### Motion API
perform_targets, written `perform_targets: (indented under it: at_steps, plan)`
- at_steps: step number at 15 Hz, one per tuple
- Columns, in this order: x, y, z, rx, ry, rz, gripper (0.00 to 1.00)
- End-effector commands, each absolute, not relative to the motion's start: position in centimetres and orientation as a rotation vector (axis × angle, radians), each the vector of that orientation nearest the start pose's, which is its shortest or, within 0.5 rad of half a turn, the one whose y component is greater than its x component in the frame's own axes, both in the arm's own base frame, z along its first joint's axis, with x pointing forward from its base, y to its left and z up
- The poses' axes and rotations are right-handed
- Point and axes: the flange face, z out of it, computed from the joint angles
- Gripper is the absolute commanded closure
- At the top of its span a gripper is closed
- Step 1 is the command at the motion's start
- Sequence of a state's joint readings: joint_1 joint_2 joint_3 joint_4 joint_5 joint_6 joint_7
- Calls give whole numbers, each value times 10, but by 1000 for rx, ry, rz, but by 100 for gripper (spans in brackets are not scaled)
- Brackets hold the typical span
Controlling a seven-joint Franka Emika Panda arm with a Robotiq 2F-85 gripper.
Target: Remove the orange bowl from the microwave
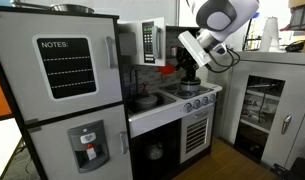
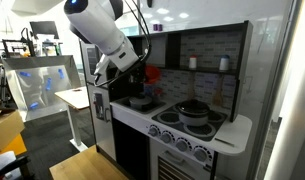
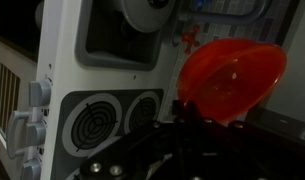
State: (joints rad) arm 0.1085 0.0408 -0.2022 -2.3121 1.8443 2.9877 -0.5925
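Arm bent down over the stovetop, claw pinching the orange bowl by its rim, below the microwave

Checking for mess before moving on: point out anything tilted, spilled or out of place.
The orange bowl stands out: it hangs tipped on edge, its open side facing the wrist camera, apparently pinched at the rim by the gripper. It looks empty, and no spill shows. The grey pot sits upright on the stove.

The arm slants from 1 o'clock down toward 7 o'clock in an exterior view. Its gripper is clamped on the orange bowl, gripping at the bowl's 6 o'clock in the wrist view.
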Motion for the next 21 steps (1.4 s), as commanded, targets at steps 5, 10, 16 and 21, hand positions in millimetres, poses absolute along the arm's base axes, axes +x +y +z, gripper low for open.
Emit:
perform_targets:
  at_steps: [5, 10, 16, 21]
  plan:
    - [465, -134, 324, -2028, 1489, -794, 99]
    - [466, -136, 310, -2164, 1475, -746, 99]
    - [482, -140, 308, -2266, 1473, -720, 99]
    - [492, -148, 310, -2329, 1474, -728, 99]
